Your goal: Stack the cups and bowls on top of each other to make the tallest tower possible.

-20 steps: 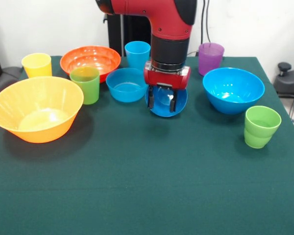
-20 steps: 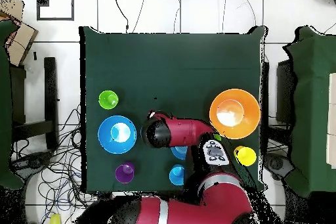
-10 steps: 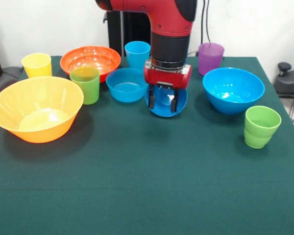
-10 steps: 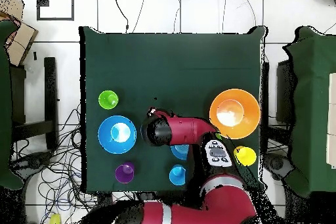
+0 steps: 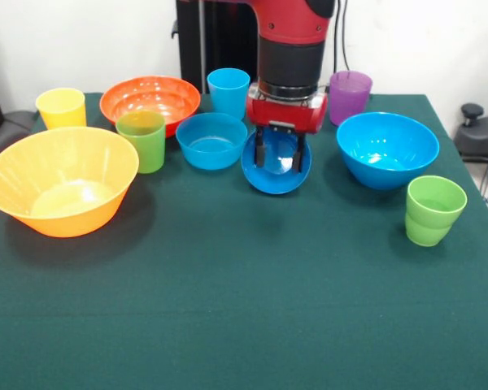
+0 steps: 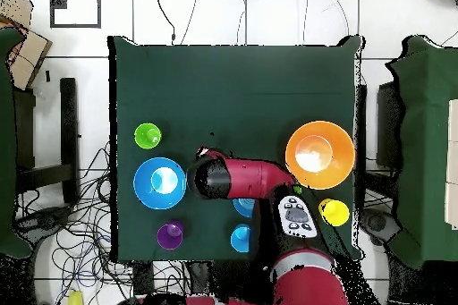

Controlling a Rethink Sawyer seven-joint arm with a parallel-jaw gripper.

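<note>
In the front view my gripper (image 5: 278,154) hangs open over the small dark blue bowl (image 5: 275,184), its two black fingers (image 5: 260,151) reaching down inside the rim. The medium light blue bowl (image 5: 211,140) sits just left of it and the big light blue bowl (image 5: 387,149) to its right. An orange-red bowl (image 5: 150,98) stands at the back left, and the big yellow-orange bowl (image 5: 59,179) at the front left. The cups stand singly: yellow (image 5: 61,107), green (image 5: 141,140), light blue (image 5: 228,88), purple (image 5: 350,96), and a second green (image 5: 433,210). No tower stands.
From above, the red arm (image 6: 240,179) covers the gripper and the dark blue bowl. The big light blue bowl (image 6: 160,182), green cup (image 6: 148,135), purple cup (image 6: 170,234) and yellow-orange bowl (image 6: 319,153) lie around it on the green cloth (image 6: 241,87).
The gripper has risen and shifted a little right in the front view, still over the dark blue bowl. The bowl and cups have not moved.
</note>
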